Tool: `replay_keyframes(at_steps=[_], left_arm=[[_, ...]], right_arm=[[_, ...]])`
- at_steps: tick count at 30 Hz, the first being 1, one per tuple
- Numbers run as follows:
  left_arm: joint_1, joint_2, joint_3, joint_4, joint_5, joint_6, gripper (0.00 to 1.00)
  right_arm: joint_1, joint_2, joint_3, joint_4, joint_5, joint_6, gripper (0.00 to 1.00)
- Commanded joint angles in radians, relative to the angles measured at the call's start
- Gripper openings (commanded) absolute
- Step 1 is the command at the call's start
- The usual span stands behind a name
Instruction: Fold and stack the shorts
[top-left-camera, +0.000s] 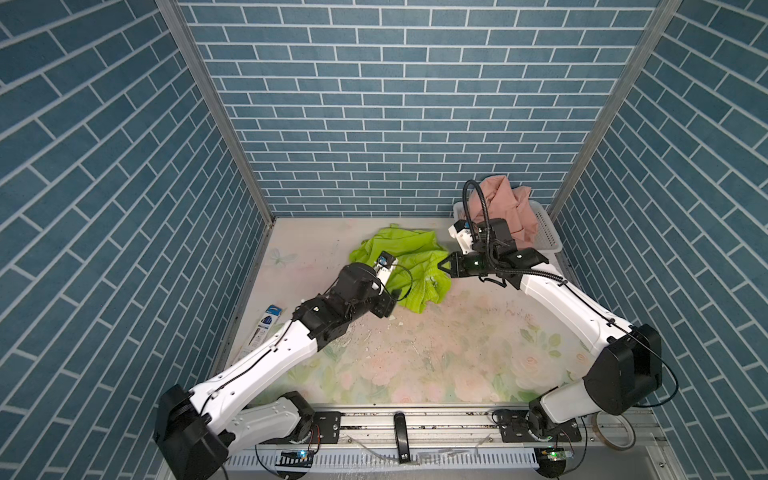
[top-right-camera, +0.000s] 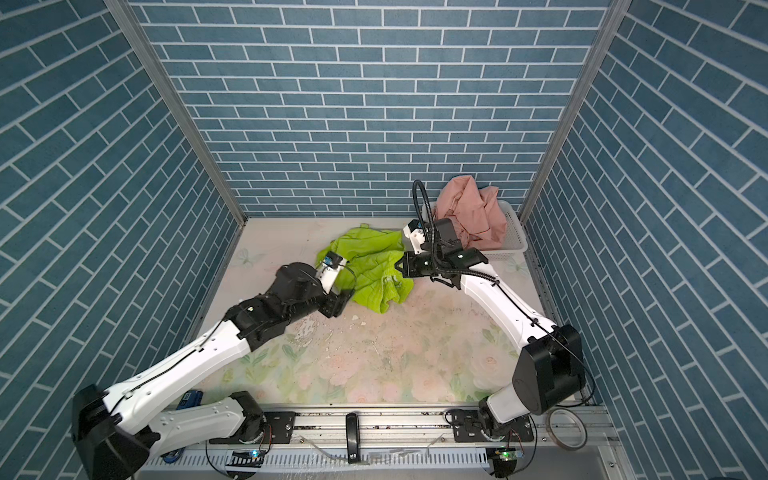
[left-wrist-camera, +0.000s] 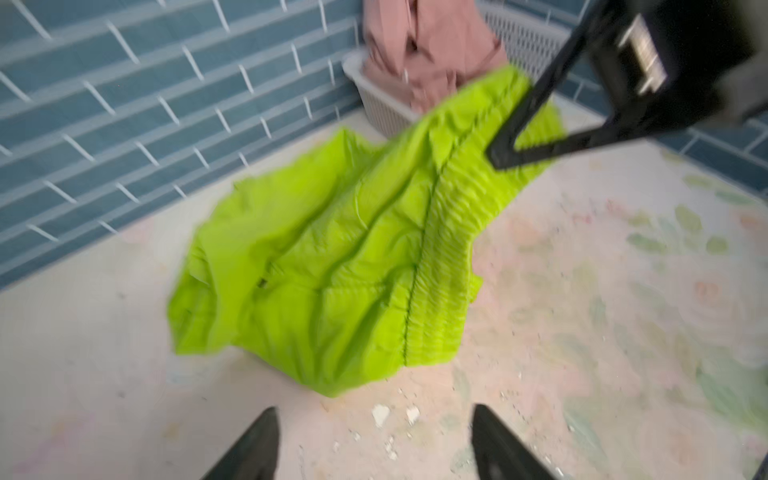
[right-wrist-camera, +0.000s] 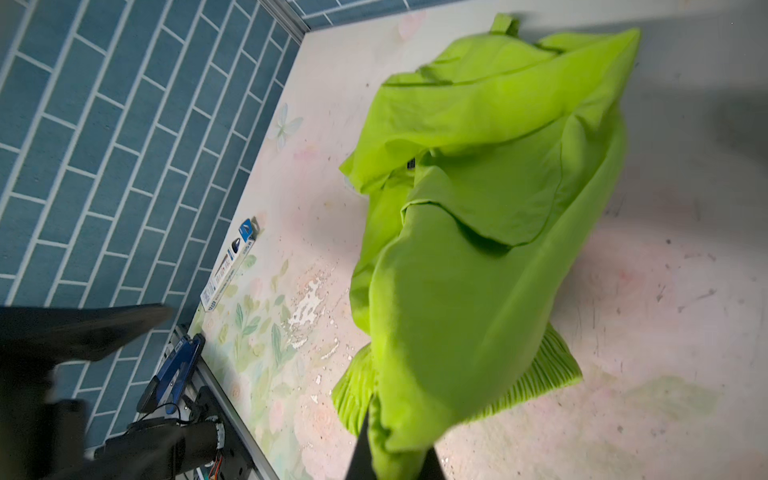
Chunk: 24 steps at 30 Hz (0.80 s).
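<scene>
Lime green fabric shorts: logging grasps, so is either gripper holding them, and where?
Right gripper pinches the lime green fabric shorts at the gathered waistband; left gripper is open, empty.

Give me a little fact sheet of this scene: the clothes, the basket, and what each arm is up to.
green shorts: crumpled on the table, unfolded, one end pulled up
pink shorts: bunched in the basket, far right corner
right tool: shut on the green shorts' waistband
left tool: open, holding nothing, just short of the green shorts
folded so far: nothing
stacked so far: nothing
</scene>
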Motion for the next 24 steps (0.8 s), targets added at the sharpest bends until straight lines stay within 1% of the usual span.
replay_keyframes(at_steps=[1, 2, 7, 9, 13, 16, 21, 22, 24], left_arm=[[-0.016, 0.026, -0.080, 0.169, 0.090, -0.069, 1.00], [-0.019, 0.031, -0.103, 0.204, 0.085, -0.087, 1.00], [-0.037, 0.044, -0.234, 0.406, 0.091, -0.187, 1.00], [-0.054, 0.072, -0.265, 0.463, 0.048, -0.203, 1.00], [-0.070, 0.165, -0.281, 0.553, -0.032, -0.226, 1.00], [-0.070, 0.218, -0.299, 0.622, -0.124, -0.269, 1.00], [-0.069, 0.297, -0.259, 0.694, -0.116, -0.280, 1.00], [-0.069, 0.317, -0.244, 0.685, -0.130, -0.288, 0.99], [-0.065, 0.347, -0.210, 0.647, -0.153, -0.279, 0.86]], right_arm=[[0.003, -0.031, -0.059, 0.219, -0.097, 0.124, 0.00], [0.008, -0.035, -0.066, 0.264, -0.116, 0.148, 0.00], [0.030, -0.061, -0.076, 0.407, -0.085, 0.191, 0.00], [0.036, -0.064, -0.080, 0.451, -0.077, 0.208, 0.00], [0.046, -0.063, -0.114, 0.567, -0.065, 0.261, 0.00], [0.054, -0.054, -0.134, 0.624, -0.060, 0.289, 0.00], [0.061, -0.038, -0.148, 0.668, -0.058, 0.310, 0.00], [0.062, -0.035, -0.145, 0.666, -0.060, 0.310, 0.00], [0.063, -0.037, -0.137, 0.650, -0.064, 0.301, 0.00]])
